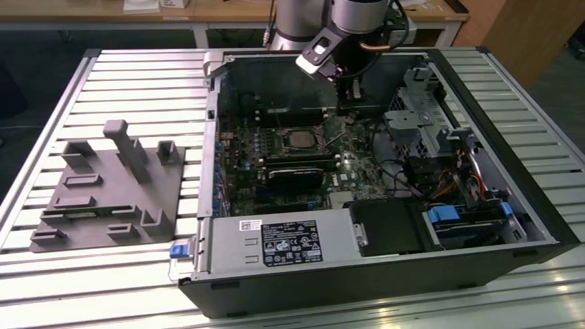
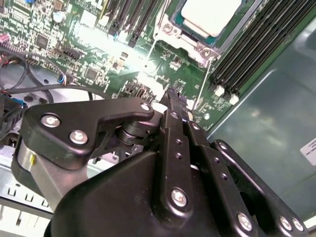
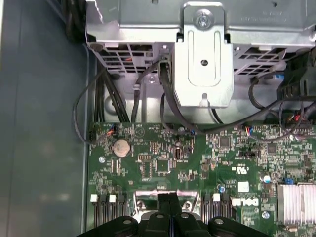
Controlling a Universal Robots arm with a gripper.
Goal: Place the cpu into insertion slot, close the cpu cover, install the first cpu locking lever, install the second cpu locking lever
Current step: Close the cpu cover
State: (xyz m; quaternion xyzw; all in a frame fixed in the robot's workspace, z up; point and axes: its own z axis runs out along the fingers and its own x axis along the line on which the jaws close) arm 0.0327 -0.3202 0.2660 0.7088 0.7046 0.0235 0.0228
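The cpu (image 2: 210,15) lies with its silver-grey top up in the insertion slot (image 1: 297,139) on the green motherboard. The silvery cpu cover (image 2: 197,47) lies down around the cpu. Two thin wire levers run out from the slot's corners, one (image 2: 204,79) toward my fingers and another (image 2: 151,57) on the other side. My gripper (image 1: 346,115) hangs just at the exterior view's right of the slot, low over the board. Its black fingers (image 2: 174,96) are pressed together, and I see nothing between them. In the first wrist view the gripper (image 3: 169,201) sits over a silvery edge of the slot.
A black card (image 1: 297,173) lies in front of the slot. The metal drive cage (image 1: 416,130) with cables (image 3: 148,94) stands close on the exterior view's right. Black memory slots (image 2: 252,44) flank the slot. A grey fixture (image 1: 109,188) rests on the table outside the case.
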